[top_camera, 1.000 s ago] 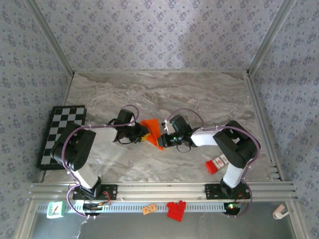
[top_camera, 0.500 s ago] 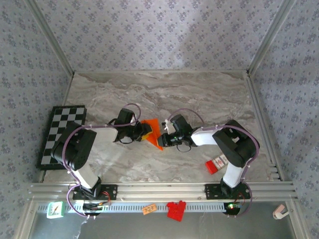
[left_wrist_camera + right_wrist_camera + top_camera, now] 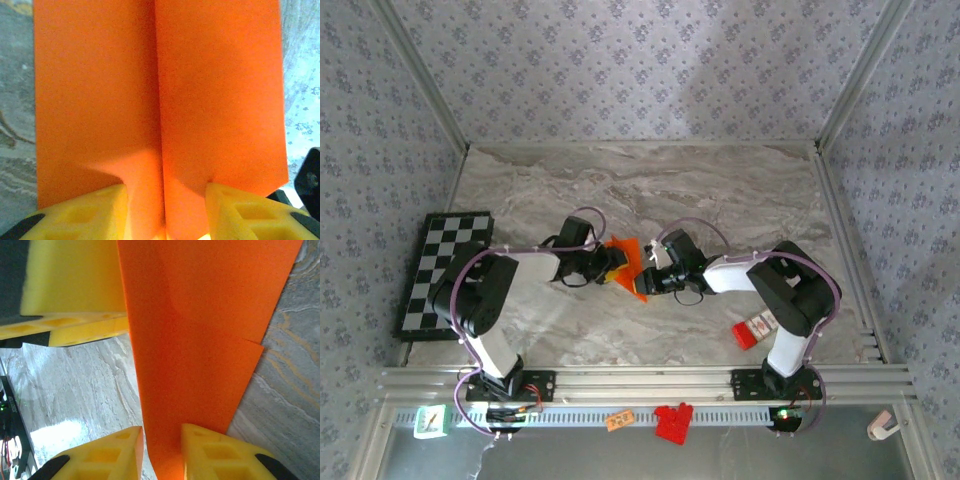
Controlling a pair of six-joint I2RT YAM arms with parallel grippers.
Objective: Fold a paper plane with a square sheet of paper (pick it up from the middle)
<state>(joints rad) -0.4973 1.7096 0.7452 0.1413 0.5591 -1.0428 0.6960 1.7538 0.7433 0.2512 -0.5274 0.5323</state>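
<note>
Paper holds the middle of the scene: a thin bright orange paper sheet (image 3: pixel 628 262), folded to a pointed wedge, sits at the centre of the grey marbled tabletop (image 3: pixel 740 195), its tip towards the near edge. From above the two arms reach in from either side and meet at it, the left gripper (image 3: pixel 610 265) at its left edge and the right gripper (image 3: pixel 646 276) at its right edge near the tip. In the left wrist view the orange paper sheet (image 3: pixel 160 100) spreads wide with a straight crease down its middle; the left gripper (image 3: pixel 166 188) stands released, its yellow fingers (image 3: pixel 95 212) well apart on either side of that crease. In the right wrist view the orange paper sheet (image 3: pixel 200 340) runs as a long strip into the right gripper (image 3: pixel 162 429) — the narrow gap between its yellow fingers (image 3: pixel 210 452) is filled with orange, but whether the pads press the paper or only flank it I cannot tell. A yellow finger of the left gripper (image 3: pixel 75 280) lies just beside the paper's far end there. Well apart from all this, a black-and-white checkerboard (image 3: pixel 445 270) lies at the table's left edge and a small red-and-white box (image 3: pixel 757 328) near the right arm; red plastic blocks (image 3: pixel 672 420) and a small orange tag (image 3: pixel 619 420) sit in front of the rail.
</note>
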